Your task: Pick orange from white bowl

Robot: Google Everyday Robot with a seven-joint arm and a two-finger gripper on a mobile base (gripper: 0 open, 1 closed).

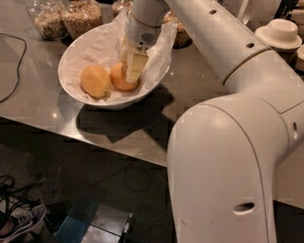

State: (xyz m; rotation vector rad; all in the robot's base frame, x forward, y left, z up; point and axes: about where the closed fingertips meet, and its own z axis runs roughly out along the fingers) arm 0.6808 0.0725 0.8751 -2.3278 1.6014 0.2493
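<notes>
The white bowl (76, 56) is wide, lined with crumpled white paper, and stands on the grey counter. Two round fruits lie in it. The orange (118, 78) has the deeper colour and lies near the bowl's middle. The paler, yellower fruit (95, 81) lies just left of it, touching or nearly touching. My gripper (132, 73) reaches down into the bowl from above and sits against the orange's right side, hiding part of it.
Glass jars of grains (81, 17) stand behind the bowl, one more behind my arm (180, 35). A stack of small white dishes (279, 33) stands at the back right. A black cable (13, 78) crosses the counter's left. My arm's bulky link (230, 166) fills the right foreground.
</notes>
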